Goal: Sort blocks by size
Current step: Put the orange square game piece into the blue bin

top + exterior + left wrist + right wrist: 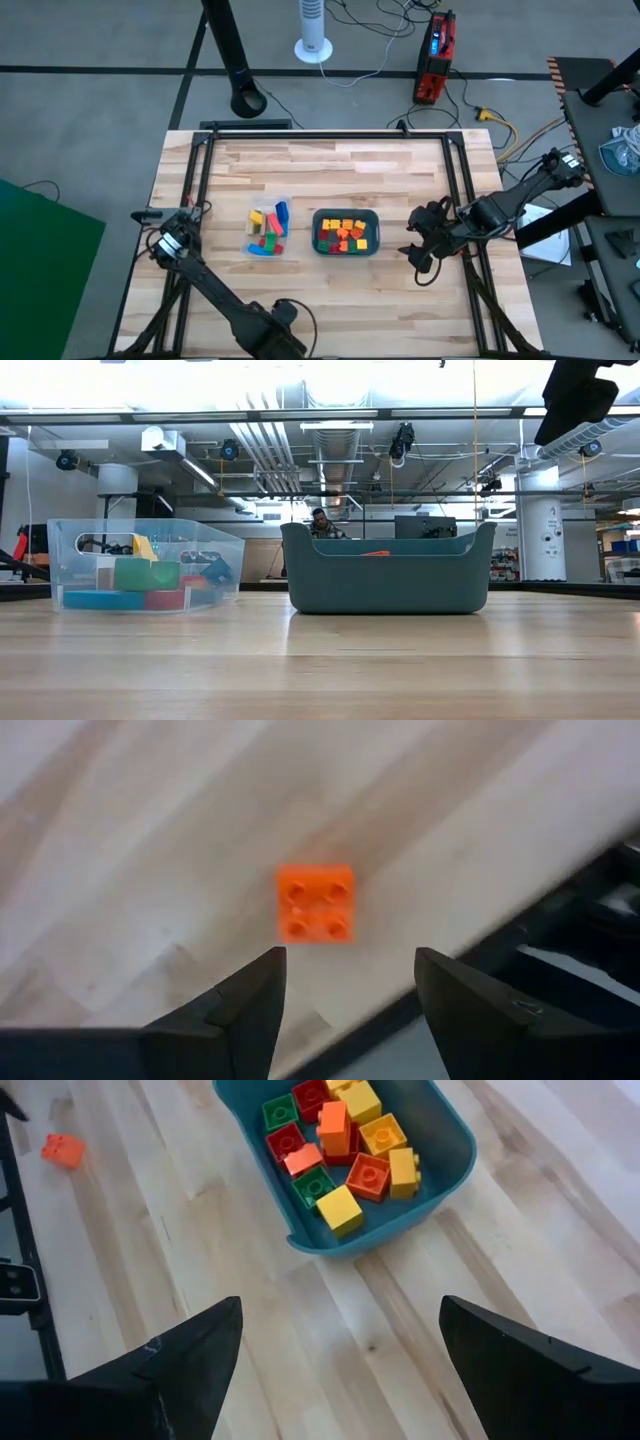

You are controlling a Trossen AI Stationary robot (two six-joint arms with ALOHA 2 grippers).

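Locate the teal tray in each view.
High view: teal tray at table centre.
Low view: centre, right of the clear container.
Left wrist view: not in it.
Right wrist view: beyond the right gripper, holding blocks.
Shared landmark: the clear container beside it, high and low views.

Pale striped wood for the table (330, 160). Teal tray (455, 1165), filled with red, orange, yellow and green blocks (340, 1140). Clear tub (60, 565), blue, green, red and yellow inside. Orange block (315, 903), four-studded, near the table's left edge.
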